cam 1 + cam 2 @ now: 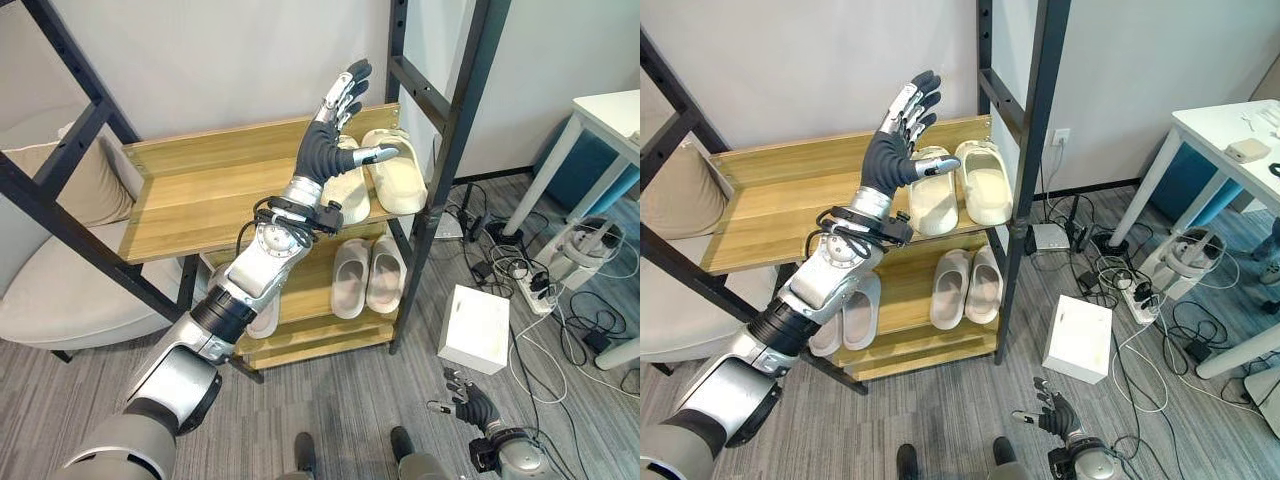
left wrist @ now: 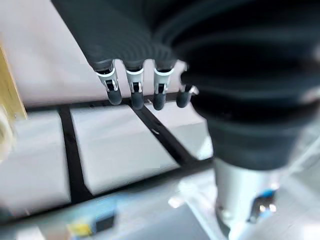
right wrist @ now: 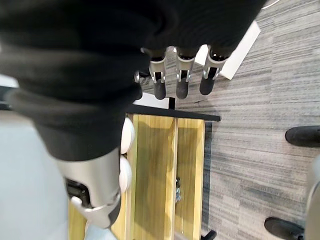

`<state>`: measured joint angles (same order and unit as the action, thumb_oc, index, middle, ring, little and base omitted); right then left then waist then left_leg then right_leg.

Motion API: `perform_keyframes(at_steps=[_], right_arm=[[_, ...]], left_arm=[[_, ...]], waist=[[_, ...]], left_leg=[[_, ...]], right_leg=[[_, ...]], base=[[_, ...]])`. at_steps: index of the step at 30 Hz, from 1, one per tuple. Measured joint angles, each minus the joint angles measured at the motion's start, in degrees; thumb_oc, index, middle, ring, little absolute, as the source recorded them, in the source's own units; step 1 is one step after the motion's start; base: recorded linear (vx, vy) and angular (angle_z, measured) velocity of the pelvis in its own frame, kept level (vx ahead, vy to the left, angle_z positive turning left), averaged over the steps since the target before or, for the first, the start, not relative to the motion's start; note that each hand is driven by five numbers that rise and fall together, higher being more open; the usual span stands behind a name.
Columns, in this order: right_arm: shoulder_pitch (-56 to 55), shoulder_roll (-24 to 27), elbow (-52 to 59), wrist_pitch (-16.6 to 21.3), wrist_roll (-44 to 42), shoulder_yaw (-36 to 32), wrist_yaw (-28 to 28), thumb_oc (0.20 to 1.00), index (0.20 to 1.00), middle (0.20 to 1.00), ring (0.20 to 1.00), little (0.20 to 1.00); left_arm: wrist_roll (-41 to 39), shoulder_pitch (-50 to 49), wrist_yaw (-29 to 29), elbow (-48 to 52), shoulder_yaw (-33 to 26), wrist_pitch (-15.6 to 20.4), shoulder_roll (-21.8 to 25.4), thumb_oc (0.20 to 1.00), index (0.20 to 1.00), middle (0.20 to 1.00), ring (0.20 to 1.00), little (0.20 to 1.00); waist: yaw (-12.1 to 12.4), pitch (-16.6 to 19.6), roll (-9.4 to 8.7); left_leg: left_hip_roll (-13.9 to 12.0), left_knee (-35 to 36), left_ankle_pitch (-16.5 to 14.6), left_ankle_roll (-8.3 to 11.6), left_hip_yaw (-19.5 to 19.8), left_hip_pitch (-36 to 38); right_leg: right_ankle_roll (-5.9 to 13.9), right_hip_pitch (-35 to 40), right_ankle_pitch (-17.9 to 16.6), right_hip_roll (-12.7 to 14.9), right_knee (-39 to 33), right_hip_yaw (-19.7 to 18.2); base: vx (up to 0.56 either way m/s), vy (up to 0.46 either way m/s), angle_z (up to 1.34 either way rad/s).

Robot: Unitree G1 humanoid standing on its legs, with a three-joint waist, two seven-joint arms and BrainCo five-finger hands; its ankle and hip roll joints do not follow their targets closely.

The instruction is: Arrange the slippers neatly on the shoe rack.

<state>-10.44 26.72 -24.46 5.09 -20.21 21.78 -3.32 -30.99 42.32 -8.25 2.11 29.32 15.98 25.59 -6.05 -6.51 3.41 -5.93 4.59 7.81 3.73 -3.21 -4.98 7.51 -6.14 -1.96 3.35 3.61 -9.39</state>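
**Fingers spread, hand empty above a nearly filled shoe rack**

Fingers straight and fanned, thumb held apart, the robot's left hand (image 1: 335, 125) is raised in front of the top shelf (image 1: 200, 195) of the wooden shoe rack (image 1: 790, 215), holding nothing. The left half of that shelf lies bare. Just beyond the hand, at the shelf's right end, a cream pair of slippers (image 1: 960, 188) sits side by side, toes toward the wall; the hand's thumb crosses in front of the nearer slipper, and it is unclear whether it touches it. One shelf down, a pale slipper (image 1: 852, 315) shows partly behind the forearm on the left, and a second pale pair (image 1: 967, 287) rests together on the right. On the floor to the right of the rack sits a white box (image 1: 1078, 338), with cables and a power strip (image 1: 1135, 297) beyond it and a white table (image 1: 1220, 135) at the far right. The right hand (image 1: 1052, 413) hangs low near the floor, fingers loosely open and empty. By the look of it, the job is close to done: no slipper is seen on the floor, and what may remain is squaring up the pairs.
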Motion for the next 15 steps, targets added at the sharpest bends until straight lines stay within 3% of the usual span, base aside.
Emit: perform_keyframes(at_steps=[3, 5, 6, 8, 11, 15], right_arm=[[-0.4, -0.1, -0.1, 0.0, 0.0, 0.0, 0.4, 1.000, 1.000, 1.000, 1.000, 1.000], [-0.6, -0.1, -0.6, 0.0, 0.0, 0.0, 1.2, 1.000, 1.000, 1.000, 1.000, 1.000], [-0.5, -0.1, -1.1, 0.1, -0.1, 0.0, 1.5, 1.000, 1.000, 1.000, 1.000, 1.000], [-0.7, 0.1, -3.2, 0.6, -0.1, 0.1, 1.8, 1.000, 1.000, 1.000, 1.000, 1.000], [0.2, 0.1, -4.4, 0.8, -0.1, 0.4, 2.8, 1.000, 1.000, 1.000, 1.000, 1.000], [1.4, 0.4, -4.3, 1.5, -0.2, 0.5, 2.6, 1.000, 1.000, 1.000, 1.000, 1.000]], left_arm=[[-2.2, -1.6, 5.3, 5.4, 3.0, 0.4, 3.3, 1.000, 1.000, 1.000, 1.000, 1.000], [-4.1, -1.2, 9.8, 8.8, 8.2, 0.0, 9.6, 1.000, 1.000, 1.000, 1.000, 1.000], [-4.4, 0.3, 12.8, 12.8, 15.2, -0.3, 17.3, 1.000, 1.000, 1.000, 1.000, 1.000], [-5.0, 0.3, 19.2, 13.8, 23.3, -1.7, 21.5, 1.000, 1.000, 1.000, 1.000, 1.000], [-4.9, -6.1, 24.4, 4.9, 29.2, -4.9, 19.8, 1.000, 1.000, 1.000, 1.000, 1.000], [-3.2, -22.0, 24.2, -6.0, 23.5, -7.2, 15.0, 1.000, 1.000, 1.000, 1.000, 1.000]], waist=[[0.5, 0.0, 0.04], [0.8, 0.1, 0.12], [0.8, 0.1, 0.25], [0.8, 0.4, 0.63], [1.6, 0.7, 1.22], [1.8, 0.7, 1.07]], left_leg=[[0.0, 0.0, 0.0, 0.00, 0.1, 0.2], [0.0, 0.0, 0.0, 0.00, 0.2, 0.3], [0.0, 0.0, 0.0, 0.01, 0.2, 0.4], [0.1, 0.0, -0.1, 0.01, 0.4, 1.0], [0.1, 0.0, -0.2, 0.15, 1.0, 1.2], [-0.2, 0.0, -0.2, 0.17, 1.1, 1.1]], right_leg=[[0.01, 0.3, 0.1, 0.1, -0.1, 0.1], [0.05, 0.7, -0.1, 0.1, -0.5, 0.2], [0.09, 1.1, -0.4, 0.1, -1.2, 0.2], [0.19, 2.2, -0.5, 0.2, -1.9, 0.4], [0.03, 2.6, -0.4, 0.2, -1.7, 1.2], [-1.00, 1.8, 0.4, 0.0, -0.8, 1.2]], base=[[0.00, 0.000, 0.00], [0.00, 0.000, 0.00], [0.00, 0.000, 0.00], [0.00, 0.010, 0.06], [-0.01, 0.013, 0.09], [0.01, 0.010, 0.00]])
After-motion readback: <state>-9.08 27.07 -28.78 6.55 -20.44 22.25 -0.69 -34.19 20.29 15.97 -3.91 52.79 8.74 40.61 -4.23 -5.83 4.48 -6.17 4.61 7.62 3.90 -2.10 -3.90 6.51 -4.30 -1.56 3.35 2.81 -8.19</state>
